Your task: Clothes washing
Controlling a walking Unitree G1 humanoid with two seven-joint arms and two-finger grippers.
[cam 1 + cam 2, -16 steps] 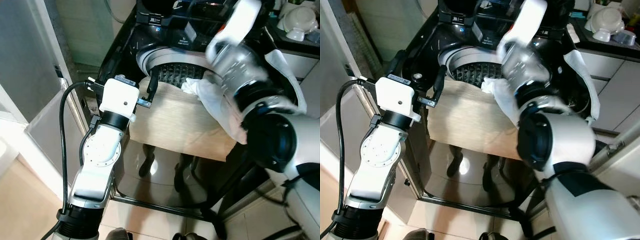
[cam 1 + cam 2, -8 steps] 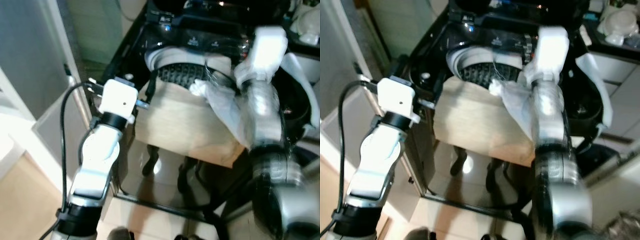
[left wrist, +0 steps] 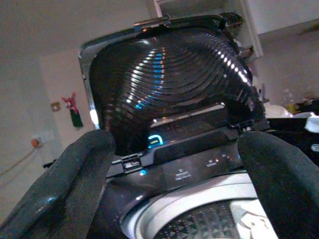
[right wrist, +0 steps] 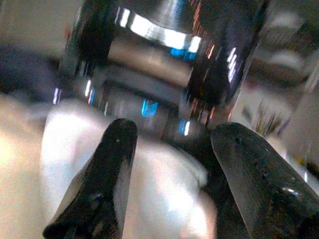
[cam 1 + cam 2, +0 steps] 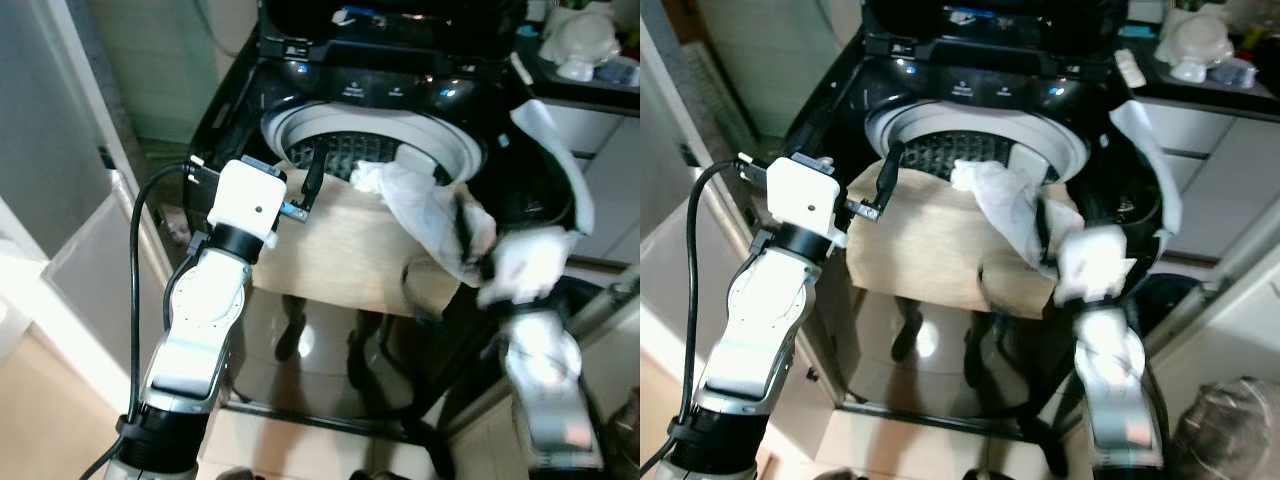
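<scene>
**Loading the washer: garment draped on the rim, not yet in the drum**

Standing before the top-loading washing machine [image 5: 370,95], lid [image 3: 169,74] raised, control panel lit, drum [image 5: 345,158] open and seemingly without laundry at the visible bottom. Judged early-to-middle in the task: nothing fully dropped in.

Noted a flat beige board at the machine's front, upper edge at the drum mouth. Noted a white garment [image 5: 425,205] lying across the rim on the right, one end bunched at the drum opening, the rest trailing outward over the beige board. Left to do, by estimate: push or lift the white garment wholly into the drum, shut the lid, start the cycle.

Left gripper [image 5: 308,185] held at the near-left rim, fingers [image 3: 82,184] spread wide, nothing between them, aimed toward the panel. Right gripper [image 5: 468,235] low at the front right, against the trailing end of the white garment; fingers [image 4: 107,184] apart with white fabric lying between and under them, no closed grasp evident. Wrist picture blurred.

Compared with a second ago: right arm dropped from high over the drum to below the rim, pulled back toward the body. Left arm nearly unchanged. Head camera shifted, whole scene displaced accordingly. White garment in roughly the same drape.
</scene>
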